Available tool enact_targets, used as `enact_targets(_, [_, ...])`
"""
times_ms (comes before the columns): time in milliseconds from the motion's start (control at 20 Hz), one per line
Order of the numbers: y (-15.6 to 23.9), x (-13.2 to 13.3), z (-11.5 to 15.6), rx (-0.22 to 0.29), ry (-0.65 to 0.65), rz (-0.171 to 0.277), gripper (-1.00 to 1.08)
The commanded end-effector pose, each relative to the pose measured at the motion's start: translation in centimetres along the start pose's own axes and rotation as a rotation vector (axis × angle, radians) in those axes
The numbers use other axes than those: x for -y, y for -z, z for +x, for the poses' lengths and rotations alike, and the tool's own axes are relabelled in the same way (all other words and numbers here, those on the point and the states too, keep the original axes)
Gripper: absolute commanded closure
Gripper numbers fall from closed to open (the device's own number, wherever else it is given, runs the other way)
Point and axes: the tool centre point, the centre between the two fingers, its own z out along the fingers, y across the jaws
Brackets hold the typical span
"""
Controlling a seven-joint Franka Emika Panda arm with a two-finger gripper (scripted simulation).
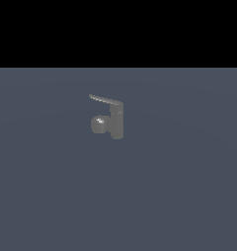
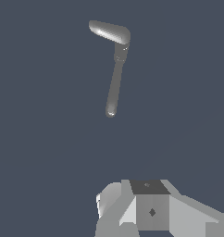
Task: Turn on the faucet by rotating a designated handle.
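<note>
Outside, the exterior view showed only the faucet [image 1: 115, 122] standing alone near the middle of a bare grey counter [image 1: 189, 196], its short body upright and the round spout bulging toward that view's left. From its top the handle [image 1: 105, 100] reached out as a thin blade, also toward that view's left, rising slightly to its tip. No part of the arm appeared there, so how near it stood could not be judged from that side. The wrist view looked down on the faucet from above: the spout [image 2: 115, 88] ran as a long, slim bar away from the body, its rounded free end pointing back toward the camera, while the handle [image 2: 109, 31] branched off sideways at the far end. The pale gripper's fingers [image 2: 151, 208] showed at the frame's edge, but open or closed could not be told. The handle lay ahead, well apart, broadside, so any push would likely need to come across its tip.
</note>
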Motion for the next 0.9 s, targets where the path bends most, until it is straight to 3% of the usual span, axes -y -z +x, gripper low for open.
enact_targets(0, [0.0, 0.0, 0.0, 0.000, 0.000, 0.000, 1.08])
enact_targets(450, [0.2, -1.9, 0.4, -0.007, -0.068, -0.002, 1.08])
enact_targets(850, [0.1, -1.8, 0.9, -0.006, -0.082, 0.004, 1.08])
